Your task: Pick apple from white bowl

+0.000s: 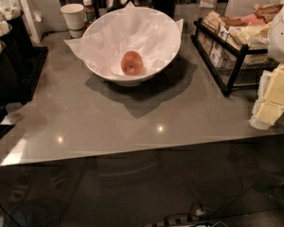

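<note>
The apple (132,63) is small, round and reddish-orange with a paler patch. It lies at the bottom of the large white bowl (165,56), which is lined with crinkled white paper sticking past its rim. The bowl stands at the back middle of the grey counter. My gripper (273,100), pale yellow and white, hangs at the right edge of the camera view, over the counter's right side. It is well to the right of the bowl, nearer than it, and apart from the apple. It holds nothing that I can see.
A small white paper cup (74,17) and a small bottle (88,9) stand behind the bowl on the left. A black wire rack (229,56) with packets stands on the right, and dark containers (9,65) on the left. The counter's front edge (132,150) runs across the middle.
</note>
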### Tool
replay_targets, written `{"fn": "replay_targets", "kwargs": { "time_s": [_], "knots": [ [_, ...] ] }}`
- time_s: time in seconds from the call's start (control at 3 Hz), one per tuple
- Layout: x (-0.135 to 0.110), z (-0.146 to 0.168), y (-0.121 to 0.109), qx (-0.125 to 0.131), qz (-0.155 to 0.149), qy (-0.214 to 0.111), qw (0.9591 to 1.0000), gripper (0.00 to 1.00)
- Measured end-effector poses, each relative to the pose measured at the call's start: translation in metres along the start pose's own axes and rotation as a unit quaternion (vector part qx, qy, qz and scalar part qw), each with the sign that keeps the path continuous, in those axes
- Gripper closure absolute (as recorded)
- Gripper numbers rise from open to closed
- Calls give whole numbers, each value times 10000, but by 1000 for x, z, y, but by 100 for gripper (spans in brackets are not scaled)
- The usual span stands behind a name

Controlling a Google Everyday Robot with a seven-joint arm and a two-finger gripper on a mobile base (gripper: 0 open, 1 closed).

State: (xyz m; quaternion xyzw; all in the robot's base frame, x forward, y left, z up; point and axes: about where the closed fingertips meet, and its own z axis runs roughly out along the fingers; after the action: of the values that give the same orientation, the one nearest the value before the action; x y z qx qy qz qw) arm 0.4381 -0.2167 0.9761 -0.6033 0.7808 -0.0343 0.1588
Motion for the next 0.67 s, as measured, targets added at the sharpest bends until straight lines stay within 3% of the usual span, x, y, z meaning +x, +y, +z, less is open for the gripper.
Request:
{"fn": "replay_targets", "kwargs": {
  "time_s": [0.33,0.67],
  "knots": [
    [-1,-1,-1,18,-5,-15,10000,0],
    [-27,-2,-24,83,-187,-500,9985,0]
  ]
}}
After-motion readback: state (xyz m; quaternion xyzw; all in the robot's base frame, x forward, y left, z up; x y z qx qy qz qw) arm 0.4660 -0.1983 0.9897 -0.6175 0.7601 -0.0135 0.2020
